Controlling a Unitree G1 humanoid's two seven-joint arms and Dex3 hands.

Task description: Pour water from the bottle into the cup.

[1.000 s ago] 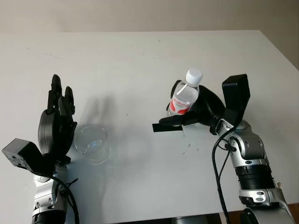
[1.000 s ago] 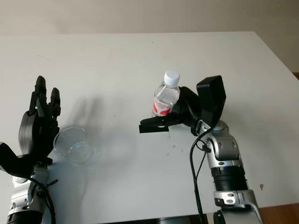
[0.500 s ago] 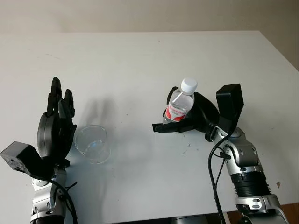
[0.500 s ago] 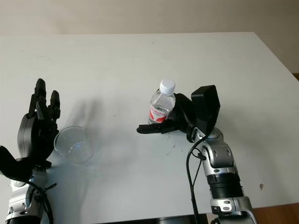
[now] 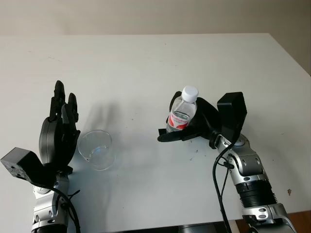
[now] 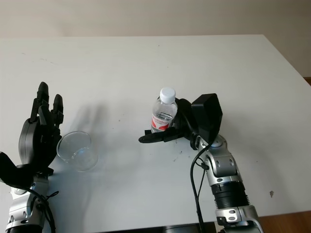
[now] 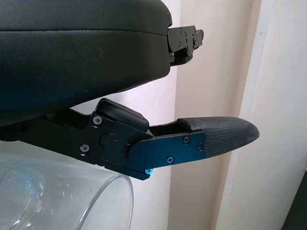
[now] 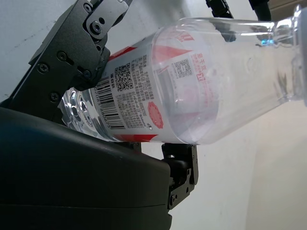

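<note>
A clear plastic water bottle with a red-and-white label and a white cap stands almost upright, a little right of the table's middle. My right hand is shut on the bottle, fingers wrapped round the label. A clear empty cup sits on the white table at the front left; its rim lies just to the right of my left hand. That left hand stands upright and open beside the cup's left side, holding nothing.
The table's right edge runs diagonally at the far right. A few small dark specks dot the surface in front of the bottle. Bare tabletop lies between cup and bottle.
My right hand has carried the bottle leftward and nearer, toward the cup. The left hand and the cup have stayed where they were.
</note>
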